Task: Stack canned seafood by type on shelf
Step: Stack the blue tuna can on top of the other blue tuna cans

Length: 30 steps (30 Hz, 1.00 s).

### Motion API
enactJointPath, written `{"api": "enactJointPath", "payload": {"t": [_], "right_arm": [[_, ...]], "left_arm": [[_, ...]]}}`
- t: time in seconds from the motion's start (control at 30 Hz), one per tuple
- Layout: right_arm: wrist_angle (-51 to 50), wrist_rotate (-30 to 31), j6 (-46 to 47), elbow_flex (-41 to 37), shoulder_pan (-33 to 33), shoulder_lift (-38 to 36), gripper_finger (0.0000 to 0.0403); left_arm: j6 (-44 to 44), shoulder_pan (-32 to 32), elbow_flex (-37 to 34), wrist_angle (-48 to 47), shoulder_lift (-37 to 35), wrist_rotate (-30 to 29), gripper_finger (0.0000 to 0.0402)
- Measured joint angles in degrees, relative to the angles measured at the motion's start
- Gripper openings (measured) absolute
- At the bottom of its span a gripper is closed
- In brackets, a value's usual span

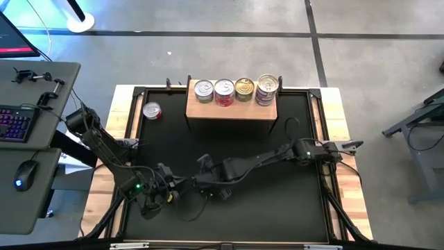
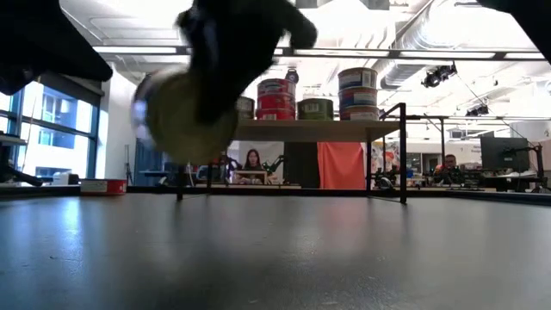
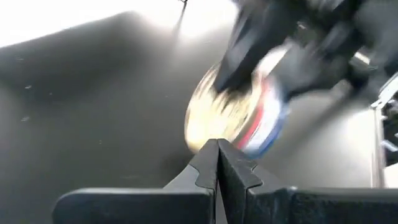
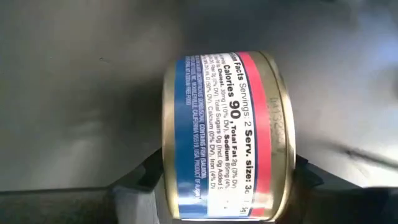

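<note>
1. This is a robotics lab or open workshop hall, not a home.
2. The low view shows a high ceiling with exposed ducts [image 2: 448, 39] and strip lights, and tall windows [image 2: 52, 129] along one side.
3. Far behind the counter [image 1: 340, 118], people [image 2: 254, 160] sit at desks with monitors [image 2: 504, 153]; an orange panel [image 2: 342, 165] stands among them.
4. From above, the floor [image 1: 374, 76] is bare grey concrete with dark seams.
5. Beside the counter sits a workstation with a lit keyboard [image 1: 15, 123] and a mouse [image 1: 25, 173].
6. Two dark robot arms [image 1: 104, 146] are mounted at the counter.
</note>
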Motion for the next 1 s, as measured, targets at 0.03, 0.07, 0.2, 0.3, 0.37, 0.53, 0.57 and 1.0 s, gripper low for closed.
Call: {"api": "enactJointPath", "payload": {"t": [0.03, 0.07, 0.2, 0.3, 0.37, 0.53, 0.57, 1.0], "right_arm": [[-0.79, 0.18, 1.82, -0.23, -0.16, -1.03, 0.0170], [-1.84, 0.88, 4.07, -0.23, -0.40, -2.50, 0.0170], [-5.01, 6.11, 12.97, -0.14, -2.21, -8.03, 0.0170], [-7.68, 13.41, 18.03, -0.10, -4.06, -12.08, 0.0170], [-10.65, 18.47, 20.99, -0.10, -5.76, -14.22, 0.0170], [-23.08, 30.45, 29.94, -0.10, -11.55, -19.17, 0.0170], [-25.78, 32.55, 32.36, -0.11, -12.77, -20.22, 0.0170], [-26.56, 39.97, 30.51, -0.60, -25.46, -33.65, 0.0170]], "left_arm": [[0.00, 0.11, 0.00, -0.79, 0.00, 0.17, 0.0000], [0.00, 0.11, 0.00, -1.41, 0.00, 0.19, 0.0000], [0.59, 0.37, 0.00, -4.29, 0.00, 0.44, 0.0000], [4.62, 1.60, 0.00, -3.73, 0.00, 1.11, 0.0000], [8.87, 3.27, 0.00, -1.57, 0.00, 2.57, 0.0000], [28.88, 11.72, 0.00, 14.78, 0.00, 20.45, 0.0000], [34.31, 13.83, 0.00, 19.55, 0.01, 26.17, 0.0000], [47.17, 30.17, 0.07, 44.46, 0.31, 43.77, 0.0000]]}}
